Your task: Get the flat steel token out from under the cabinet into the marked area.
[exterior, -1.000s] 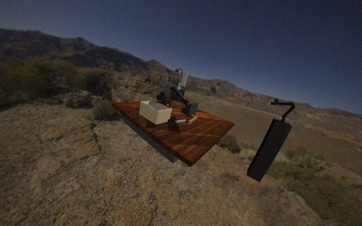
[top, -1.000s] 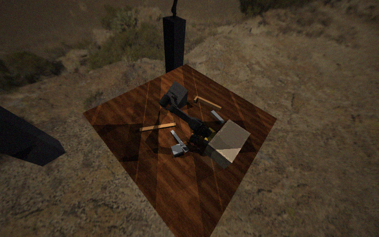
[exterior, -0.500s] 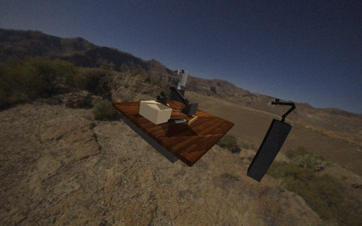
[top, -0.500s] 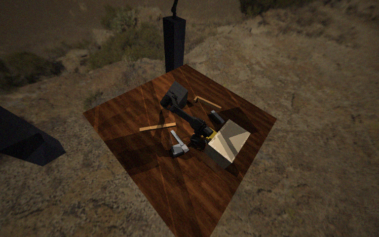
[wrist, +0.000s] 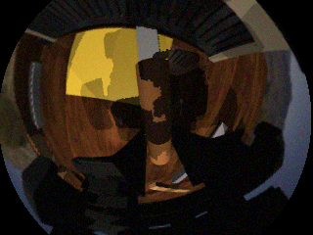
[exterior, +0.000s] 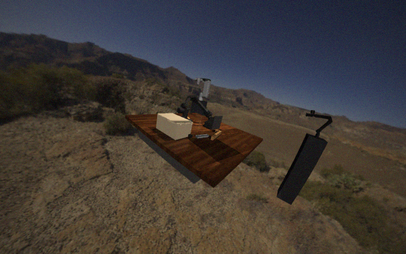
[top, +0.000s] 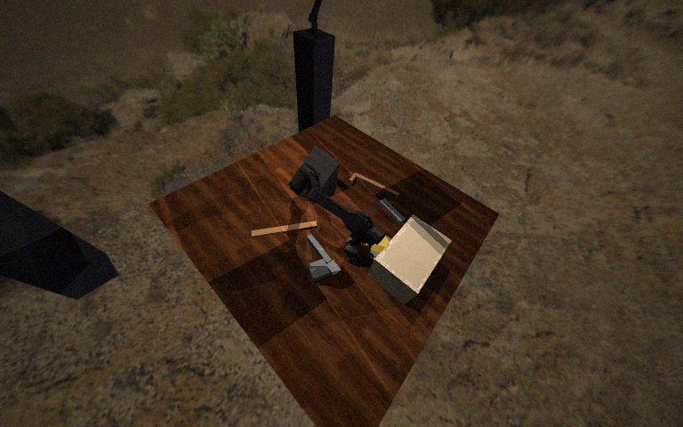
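Note:
The beige cabinet (top: 411,253) (exterior: 173,125) stands on the right half of the wooden table (top: 261,311) (exterior: 211,157). The yellow marked area (top: 382,244) (wrist: 92,59) lies in front of it, partly under my arm. My gripper (top: 358,248) (wrist: 156,128) is low over the table at the cabinet's front, beside the yellow area. It is shut on a slim tan rod-like tool (wrist: 156,127) that points toward the cabinet's dark ribbed vent slots (wrist: 151,0). I cannot see the steel token in any view.
A loose wooden stick (top: 283,228), a grey L-shaped tool (top: 324,257), a grey bar (top: 390,210) (exterior: 202,135) and a wooden angled piece (top: 372,182) (exterior: 215,134) lie on the table. The arm's dark base (top: 319,169) (exterior: 213,121) stands at the back. Dark camera posts (top: 312,74) (exterior: 301,166) stand off the table.

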You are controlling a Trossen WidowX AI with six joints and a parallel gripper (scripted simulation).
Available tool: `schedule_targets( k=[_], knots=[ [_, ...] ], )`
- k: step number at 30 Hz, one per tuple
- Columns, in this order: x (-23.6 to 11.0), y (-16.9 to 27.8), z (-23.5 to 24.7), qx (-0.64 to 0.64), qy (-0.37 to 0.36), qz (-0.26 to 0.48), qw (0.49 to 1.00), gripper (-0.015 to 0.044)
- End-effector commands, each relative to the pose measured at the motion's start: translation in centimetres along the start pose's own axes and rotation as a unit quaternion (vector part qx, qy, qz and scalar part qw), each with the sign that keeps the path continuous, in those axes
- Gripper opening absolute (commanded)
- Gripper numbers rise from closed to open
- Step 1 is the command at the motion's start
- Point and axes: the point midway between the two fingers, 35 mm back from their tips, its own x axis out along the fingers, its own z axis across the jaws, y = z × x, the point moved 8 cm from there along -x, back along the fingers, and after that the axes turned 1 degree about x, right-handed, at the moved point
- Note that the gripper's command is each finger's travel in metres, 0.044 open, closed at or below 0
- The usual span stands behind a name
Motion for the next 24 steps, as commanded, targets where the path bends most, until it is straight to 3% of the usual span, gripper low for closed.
schedule_targets(
  k=[1, 24],
  knots=[
    [0.1, 0.1, 0.4, -0.004, -0.003, 0.001, 1.0, 0.0],
    [0.1, 2.1, 0.1, -0.004, -0.003, 0.002, 1.0, 0.0]
  ],
)
